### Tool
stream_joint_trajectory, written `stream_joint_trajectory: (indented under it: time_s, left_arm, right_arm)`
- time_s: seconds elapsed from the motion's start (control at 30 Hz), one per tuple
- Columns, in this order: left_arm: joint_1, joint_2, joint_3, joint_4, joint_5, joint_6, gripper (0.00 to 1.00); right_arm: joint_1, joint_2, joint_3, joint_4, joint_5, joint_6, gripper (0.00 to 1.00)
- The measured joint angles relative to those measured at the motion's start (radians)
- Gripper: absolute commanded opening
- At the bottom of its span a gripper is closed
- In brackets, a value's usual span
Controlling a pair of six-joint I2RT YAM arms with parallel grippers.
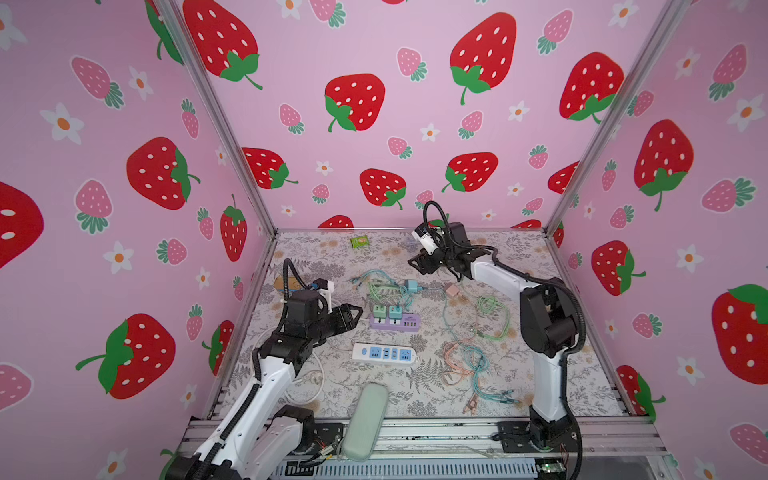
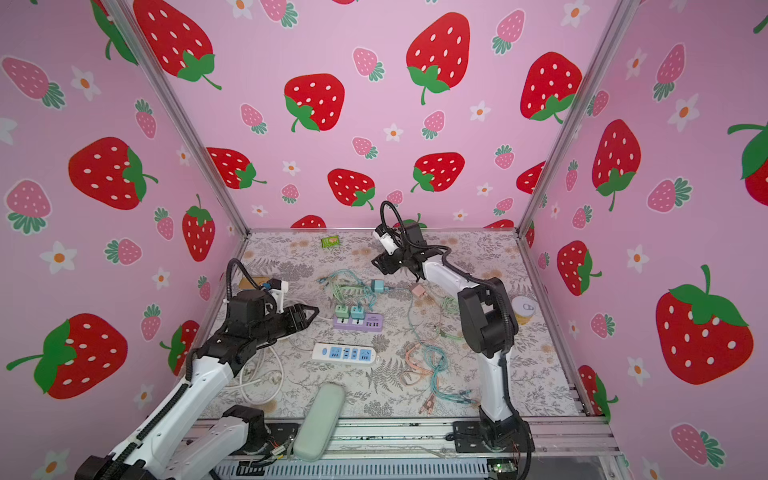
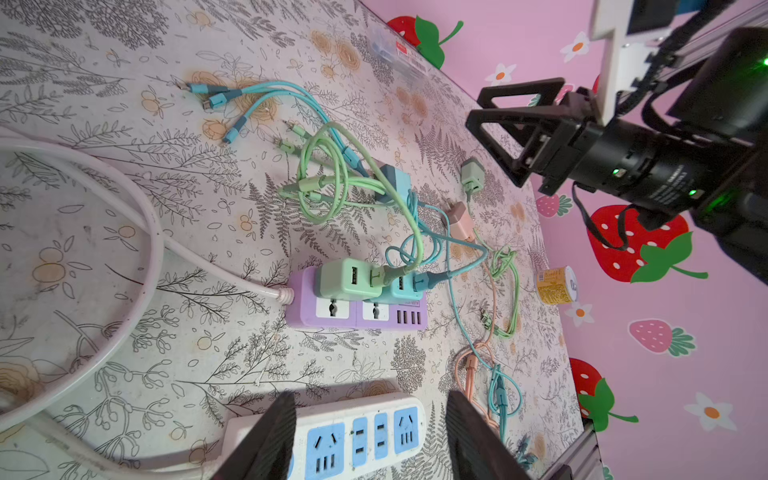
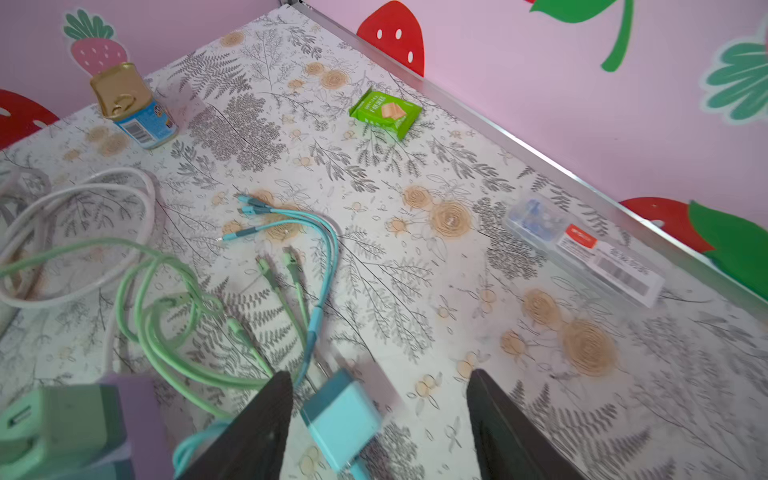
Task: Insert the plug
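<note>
A blue plug (image 4: pixel 340 419), a square charger with a teal cable, shows blurred between and below my right gripper's (image 4: pixel 380 374) open fingers, touching neither. In both top views it is on the mat (image 1: pixel 411 286) under the raised right gripper (image 1: pixel 415 264). The purple power strip (image 1: pixel 395 322) holds a green adapter (image 3: pixel 349 276) and a teal adapter (image 3: pixel 401 286), with two free sockets beside them. My left gripper (image 1: pixel 353 311) hovers open and empty left of the purple strip. In the left wrist view its fingers frame the white power strip (image 3: pixel 361 436).
Around these lie a pink charger (image 1: pixel 452 289), tangled pink, teal and green cables (image 1: pixel 473 365), a white cord (image 2: pixel 266 374) and a grey-green case (image 1: pixel 365 419) at the front edge. A green snack packet (image 4: pixel 385 113), a can (image 4: pixel 133 106) and a clear box (image 4: pixel 582 249) sit near the walls.
</note>
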Motion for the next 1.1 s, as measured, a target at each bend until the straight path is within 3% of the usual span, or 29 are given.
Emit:
stream_joint_trajectory:
  time_s: [0.17, 0.37, 1.1]
  left_arm:
    - [0.000, 0.020, 0.000, 0.005, 0.001, 0.000, 0.63]
    - [0.000, 0.019, 0.000, 0.015, 0.000, 0.000, 0.68]
    - [0.001, -0.019, -0.002, 0.014, 0.004, 0.001, 0.68]
  right_arm:
    - [-0.006, -0.007, -0.080, -0.063, -0.011, -0.140, 0.75]
    - [0.006, -0.007, -0.112, -0.133, -0.006, -0.225, 0.75]
    - [0.006, 0.131, -0.021, -0.167, -0.006, -0.250, 0.75]
